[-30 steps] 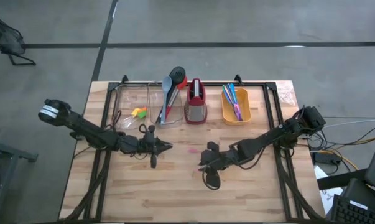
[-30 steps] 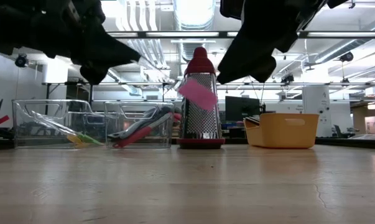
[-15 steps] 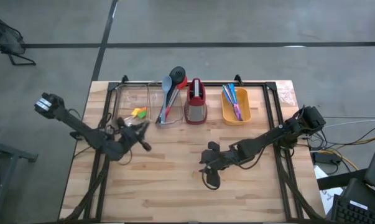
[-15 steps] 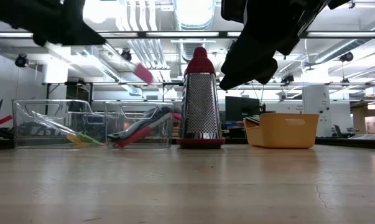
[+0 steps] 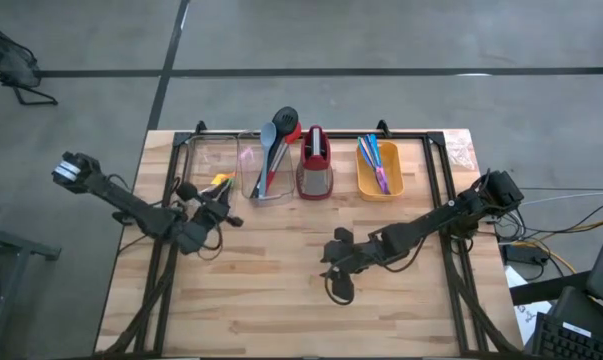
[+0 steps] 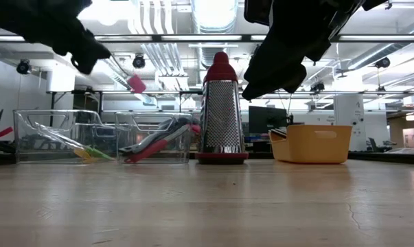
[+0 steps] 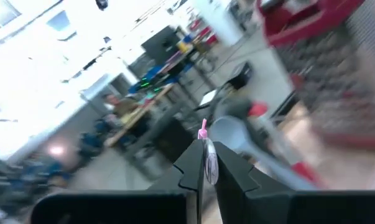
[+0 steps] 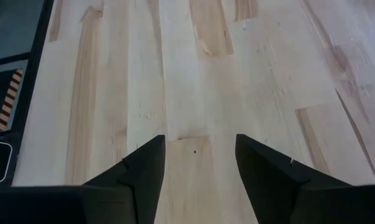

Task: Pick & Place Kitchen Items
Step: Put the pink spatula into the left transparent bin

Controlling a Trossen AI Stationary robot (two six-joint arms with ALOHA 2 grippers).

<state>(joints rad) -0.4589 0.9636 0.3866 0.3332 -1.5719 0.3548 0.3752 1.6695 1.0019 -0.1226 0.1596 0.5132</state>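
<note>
The left hand sits above the tabletop just in front of the clear bins, its fingers pinched together on a thin pink utensil. In the low view the utensil is carried high in the air, its long axis slanting down from the hand toward its pink end, which points toward the upright grater. In the left wrist view a thin silvery shaft with a pink tip sticks straight out between the fingers.

Beyond the hand, the left clear bin holds yellow and green pieces. The next clear bin holds long-handled spoons, leaning with their bowls over the far rim. The red-topped grater stands beside it, and the orange bin holds blue and pink cutlery lying lengthwise, front to back.

The right hand hovers over bare wood near the middle of the tabletop, fingers apart and holding nothing.
</note>
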